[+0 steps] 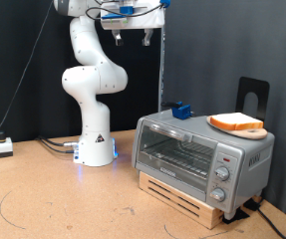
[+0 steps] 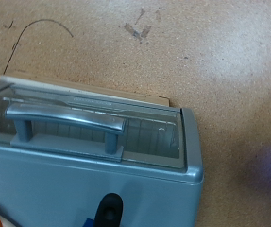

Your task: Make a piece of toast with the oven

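The piece of toast (image 1: 236,121) lies flat on a round wooden board (image 1: 244,131) on top of the oven (image 1: 197,157), towards the exterior view's right. The oven is silver-grey, with its glass door shut and two knobs (image 1: 222,171) on its front panel. In the wrist view I look down on the oven door (image 2: 88,128) and its bar handle (image 2: 64,121). My gripper (image 1: 130,38) hangs high above the table at the exterior view's top, left of and well above the oven. It is open and empty.
The oven stands on a low wooden pallet (image 1: 182,194) on the cork-brown table (image 1: 53,199). A small blue object (image 1: 180,110) sits on the oven's back corner. A black stand (image 1: 252,95) rises behind it. The white arm base (image 1: 95,149) and a small white box (image 1: 1,146) are at the left.
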Controlling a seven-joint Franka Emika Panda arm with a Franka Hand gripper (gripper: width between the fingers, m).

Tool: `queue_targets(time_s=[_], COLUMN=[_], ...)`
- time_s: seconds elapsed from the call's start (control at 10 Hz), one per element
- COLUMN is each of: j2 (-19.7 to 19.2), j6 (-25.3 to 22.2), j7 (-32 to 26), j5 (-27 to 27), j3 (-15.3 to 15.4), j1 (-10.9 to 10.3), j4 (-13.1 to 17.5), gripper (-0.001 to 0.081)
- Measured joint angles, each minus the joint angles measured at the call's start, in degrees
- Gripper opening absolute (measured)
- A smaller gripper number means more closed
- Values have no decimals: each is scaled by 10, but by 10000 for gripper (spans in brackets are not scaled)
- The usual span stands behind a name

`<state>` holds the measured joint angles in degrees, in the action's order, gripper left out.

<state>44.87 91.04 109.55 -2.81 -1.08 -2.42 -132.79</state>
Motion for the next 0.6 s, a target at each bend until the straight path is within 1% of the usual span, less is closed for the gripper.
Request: queue_targets(time_s=[0.1, 0.2, 0.3, 0.4, 0.5, 0.6], j2=[1, 4, 5, 1, -8, -21], j6=[8, 25, 56, 101, 152, 185], j7=[-45, -105, -165, -227, -283, -269], j5=[-23, -43, -54, -56, -40, 11], j3=[-6, -21, -31, -37, -38, -23], j1=[-8, -26, -43, -60, -71, -64], j4=[-3, -8, -17, -32, -50, -63], gripper=[810, 810, 810, 810, 810, 810])
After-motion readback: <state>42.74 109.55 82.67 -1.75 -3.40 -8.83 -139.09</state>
